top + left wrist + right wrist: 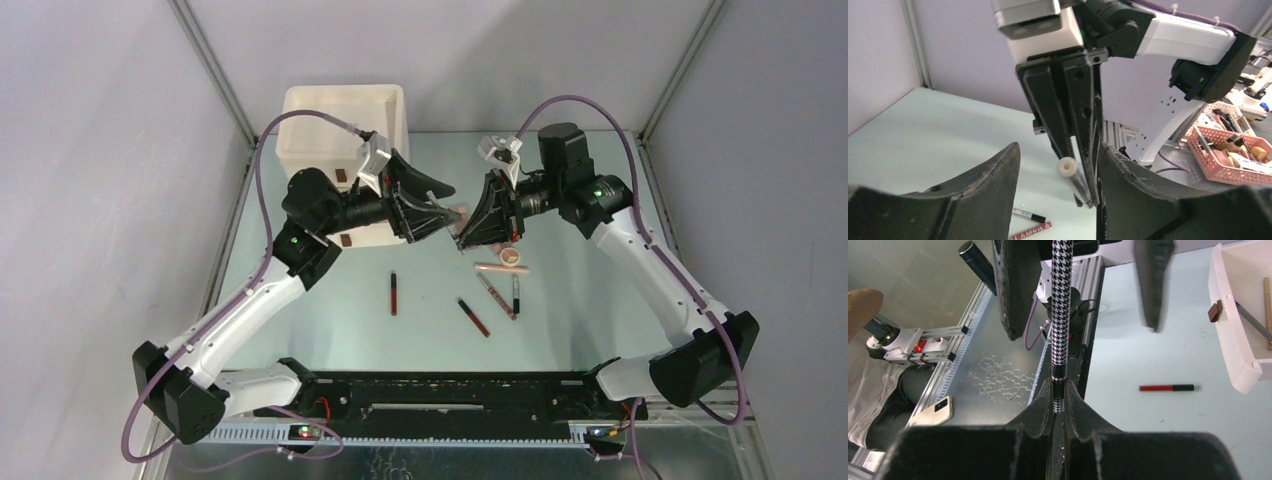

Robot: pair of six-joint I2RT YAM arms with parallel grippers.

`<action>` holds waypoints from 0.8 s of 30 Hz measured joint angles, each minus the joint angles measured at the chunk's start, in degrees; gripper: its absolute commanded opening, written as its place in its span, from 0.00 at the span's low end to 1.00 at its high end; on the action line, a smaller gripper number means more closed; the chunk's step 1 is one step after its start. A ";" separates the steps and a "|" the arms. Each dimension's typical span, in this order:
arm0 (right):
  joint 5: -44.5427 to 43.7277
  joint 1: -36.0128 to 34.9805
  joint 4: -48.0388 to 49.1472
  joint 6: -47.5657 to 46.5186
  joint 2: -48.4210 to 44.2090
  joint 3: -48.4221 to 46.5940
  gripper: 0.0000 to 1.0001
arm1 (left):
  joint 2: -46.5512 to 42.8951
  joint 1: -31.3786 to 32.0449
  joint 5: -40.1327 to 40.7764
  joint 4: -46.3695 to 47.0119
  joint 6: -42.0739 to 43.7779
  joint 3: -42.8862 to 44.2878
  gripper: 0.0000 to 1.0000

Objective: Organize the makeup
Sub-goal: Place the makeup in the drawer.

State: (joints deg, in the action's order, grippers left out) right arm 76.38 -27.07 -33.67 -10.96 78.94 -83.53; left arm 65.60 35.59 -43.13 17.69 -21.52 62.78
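My right gripper [468, 240] is shut on a thin houndstooth-patterned pencil [1060, 315] and holds it above the table; the grip shows in the right wrist view [1059, 392]. The pencil's white end [1066, 166] points between the fingers of my left gripper [1060, 150], which is open around it without touching. Both grippers meet mid-table next to the cream drawer box [340, 125]. On the table lie slim red-black tubes [394, 293] [473, 316], thin pencils [497, 297] [516, 293], a peach stick [501, 268] and a round compact [512, 256].
The box's open drawer [1238, 347] holds a houndstooth pencil and a tan pencil. A red-black tube [1166, 388] lies in front of it. A pink basket [1228, 155] stands off the table. Grey walls enclose the left, back and right sides.
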 measured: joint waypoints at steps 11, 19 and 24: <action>0.02 -0.02 0.52 0.00 -1.40 0.79 0.00 | -2.29 0.46 -1.66 3.72 -1.01 -1.33 0.30; -1.73 -0.02 0.87 -1.03 -2.43 1.46 0.67 | -4.35 0.81 -2.71 2.73 0.31 -2.05 0.00; -7.89 1.33 -2.54 -4.35 -5.01 2.64 1.00 | -5.64 0.81 0.00 -8.83 9.94 -0.90 0.00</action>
State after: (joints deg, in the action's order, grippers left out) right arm 68.49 -25.74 -36.21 -15.31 73.93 -80.88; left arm 59.96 36.40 -43.13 8.86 -11.57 61.89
